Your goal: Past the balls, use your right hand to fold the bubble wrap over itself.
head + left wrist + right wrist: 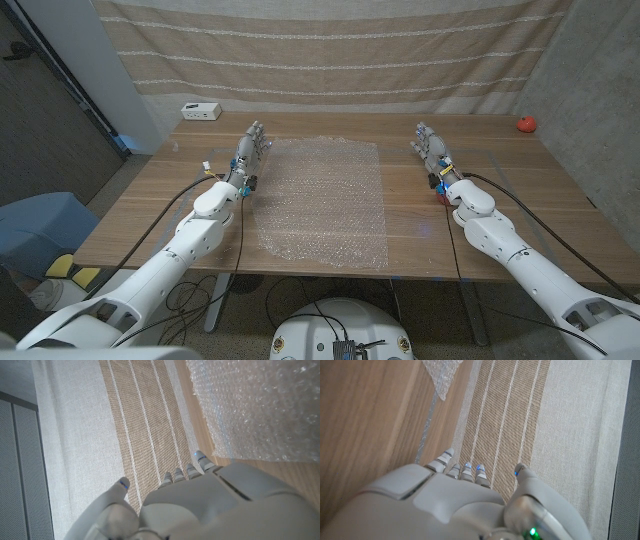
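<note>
The bubble wrap [320, 200] lies spread out flat on the wooden table [480, 250], between the two arms, its near edge close to the table's front edge and its far edge level with the hands. The left robot hand [253, 147] stands just beside the sheet's left far corner, apart from it or barely at its edge; its fingers [200, 462] reach out straight and loosely spread, holding nothing. In the left wrist view the wrap [260, 405] lies close past those fingertips. The right robot hand [431, 148] stands well to the right of the sheet, over bare wood, fingers [447, 457] extended and slightly apart, empty as well. Beyond the left robot hand, near the table's far edge, sits a small white box [201, 111]. Far off past the right robot hand, a red ball [526, 124] rests by the far right corner. A striped curtain [330, 50] hangs behind the table.
</note>
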